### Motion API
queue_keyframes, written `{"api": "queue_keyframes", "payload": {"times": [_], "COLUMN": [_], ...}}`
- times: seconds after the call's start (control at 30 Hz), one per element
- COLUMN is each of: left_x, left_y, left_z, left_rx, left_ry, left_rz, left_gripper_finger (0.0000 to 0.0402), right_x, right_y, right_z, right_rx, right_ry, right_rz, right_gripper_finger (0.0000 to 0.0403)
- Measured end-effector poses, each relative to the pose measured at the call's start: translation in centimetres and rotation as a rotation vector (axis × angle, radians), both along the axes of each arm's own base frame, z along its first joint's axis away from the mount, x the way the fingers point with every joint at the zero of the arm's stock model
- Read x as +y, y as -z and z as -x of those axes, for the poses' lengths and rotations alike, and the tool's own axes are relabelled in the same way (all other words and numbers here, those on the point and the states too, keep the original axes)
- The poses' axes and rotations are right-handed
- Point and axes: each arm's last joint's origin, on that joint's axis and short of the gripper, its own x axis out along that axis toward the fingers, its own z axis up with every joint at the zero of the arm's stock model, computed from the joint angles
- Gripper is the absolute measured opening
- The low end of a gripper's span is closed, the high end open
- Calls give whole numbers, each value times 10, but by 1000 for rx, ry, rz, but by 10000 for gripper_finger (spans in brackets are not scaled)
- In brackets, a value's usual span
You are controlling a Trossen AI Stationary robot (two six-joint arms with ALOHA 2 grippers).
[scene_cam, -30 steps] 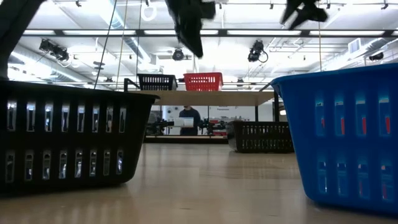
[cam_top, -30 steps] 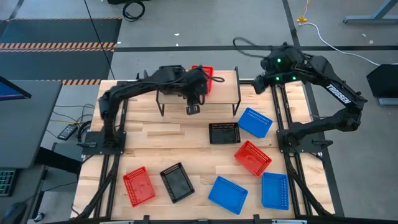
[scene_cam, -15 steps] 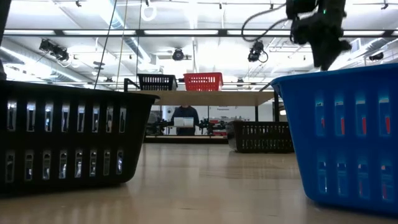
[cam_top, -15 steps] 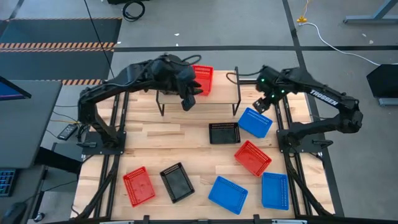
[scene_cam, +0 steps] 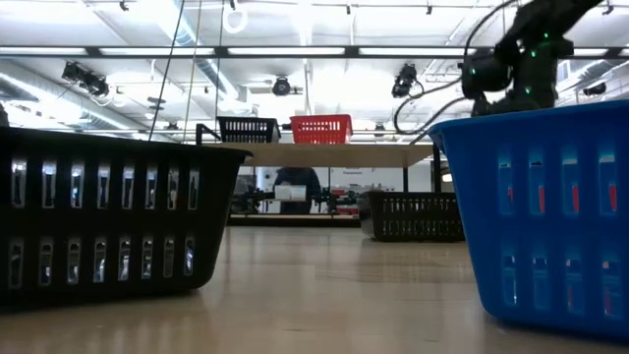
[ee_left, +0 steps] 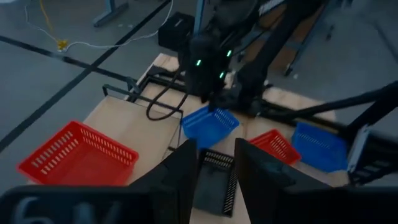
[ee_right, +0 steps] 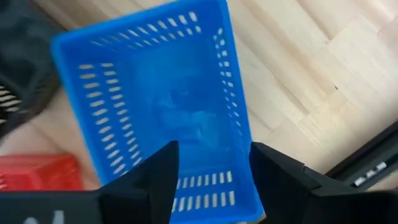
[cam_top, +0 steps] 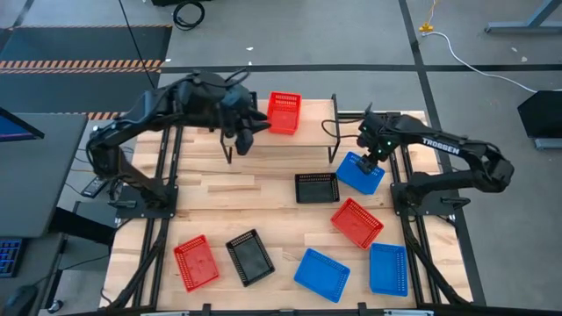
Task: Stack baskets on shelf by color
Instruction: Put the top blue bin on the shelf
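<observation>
We count nine baskets in all, three of each colour. One red basket [cam_top: 284,112] sits on the shelf [cam_top: 303,133] at the desk's [cam_top: 211,193] far edge, with a black one [scene_cam: 248,129] beside it (the left arm hides that one from above; the low view shows it). On the desk lie two more red: one near the front left [cam_top: 196,262], one right of centre [cam_top: 356,222]. Two black lie there too: one mid-desk [cam_top: 316,187], one at the front [cam_top: 250,257]. All three blue are on the desk: one just right of the shelf [cam_top: 360,173], two at the front right [cam_top: 321,274] [cam_top: 388,268].

The right claw [cam_top: 368,163] hangs over the far edge of the blue basket by the shelf, its fingers [ee_right: 163,171] spread apart to either side of that edge and holding nothing. The left claw [cam_top: 243,143] hovers above the shelf's left end, fingers [ee_left: 180,177] parted with nothing between them.
</observation>
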Motion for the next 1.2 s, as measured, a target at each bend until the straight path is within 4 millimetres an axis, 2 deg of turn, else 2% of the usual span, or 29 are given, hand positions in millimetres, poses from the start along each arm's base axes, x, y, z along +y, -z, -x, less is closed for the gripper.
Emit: {"api": "queue_keyframes", "payload": {"times": [0.2,0.67,0.77,1.0,1.07,1.2], "left_x": [-14,-44,-47,-50,-50,-50], "left_y": [-6,-9,-9,-8,-7,-7], "left_z": [10,8,8,8,9,9], "left_rx": [-33,-72,-72,-58,-46,-39], "left_ry": [-11,-48,-45,-36,-36,-42], "left_rz": [58,78,72,71,69,42], "left_gripper_finger": [117,117,117,117,117,117], "right_x": [-12,-28,-29,-26,-25,-21], "right_y": [11,39,40,27,19,-1], "right_z": [5,-2,-2,0,1,3], "right_rx": [-9,82,84,81,67,81], "right_ry": [22,35,34,32,16,-20], "right_rz": [16,-113,-128,-137,-144,-158], "right_gripper_finger": [198,170,150,23,14,35]}}
